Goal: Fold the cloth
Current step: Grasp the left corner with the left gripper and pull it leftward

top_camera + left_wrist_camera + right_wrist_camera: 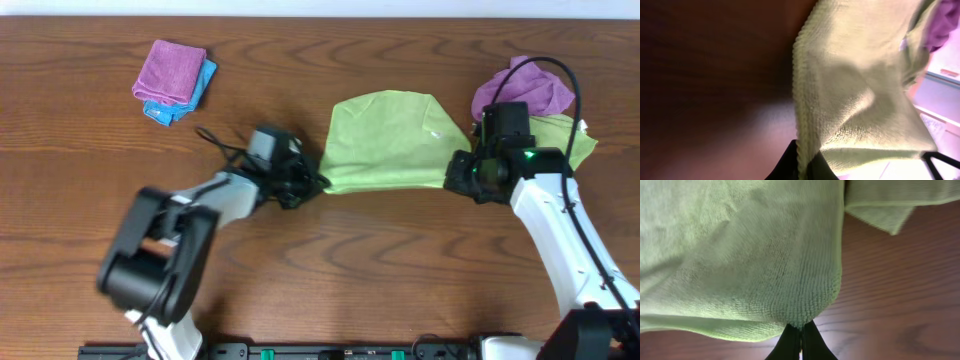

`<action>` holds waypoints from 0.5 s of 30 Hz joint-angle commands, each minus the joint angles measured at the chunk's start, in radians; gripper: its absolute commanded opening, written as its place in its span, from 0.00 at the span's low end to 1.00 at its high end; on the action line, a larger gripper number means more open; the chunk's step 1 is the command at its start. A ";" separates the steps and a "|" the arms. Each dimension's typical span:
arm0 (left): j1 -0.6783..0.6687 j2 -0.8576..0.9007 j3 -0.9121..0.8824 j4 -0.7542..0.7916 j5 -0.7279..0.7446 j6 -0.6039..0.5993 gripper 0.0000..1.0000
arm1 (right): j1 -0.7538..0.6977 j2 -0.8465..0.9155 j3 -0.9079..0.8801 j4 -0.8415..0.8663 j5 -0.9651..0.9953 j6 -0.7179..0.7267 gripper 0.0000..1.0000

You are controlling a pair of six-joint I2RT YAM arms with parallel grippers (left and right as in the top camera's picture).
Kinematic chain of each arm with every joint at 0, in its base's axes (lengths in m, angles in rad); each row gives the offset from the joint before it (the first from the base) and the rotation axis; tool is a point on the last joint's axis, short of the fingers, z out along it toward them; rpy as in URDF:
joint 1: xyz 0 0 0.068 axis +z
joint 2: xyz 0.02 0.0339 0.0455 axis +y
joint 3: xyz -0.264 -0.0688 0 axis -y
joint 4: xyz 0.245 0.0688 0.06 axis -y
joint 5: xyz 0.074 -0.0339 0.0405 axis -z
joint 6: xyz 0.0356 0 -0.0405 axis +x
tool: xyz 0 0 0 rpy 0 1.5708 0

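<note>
Across table centre, toward 1 o'clock, green cloth lies w/ its near edge held at both corners. Left gripper is clenched on the 9 o'clock corner, right gripper on the 3 o'clock corner; both wrist views show fabric nipped btwn closed fingers. Prob. 1st fold only starting: no crease laid yet, so most of the job is left. Far edge at 12 sits well short of table's back edge. Crumpled purple rag crowds 2 o'clock; folded stack at 10 is well apart. Bare table toward 6 gives most room.
</note>
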 commanded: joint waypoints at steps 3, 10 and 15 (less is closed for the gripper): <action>0.060 -0.173 0.026 -0.208 0.017 0.226 0.06 | 0.067 -0.007 -0.033 -0.001 0.010 -0.011 0.01; 0.057 -0.297 0.026 -0.543 0.014 0.332 0.06 | 0.192 -0.007 -0.051 -0.062 -0.015 -0.011 0.01; 0.057 -0.330 0.026 -0.730 -0.037 0.419 0.06 | 0.231 -0.007 -0.051 -0.167 0.063 -0.010 0.02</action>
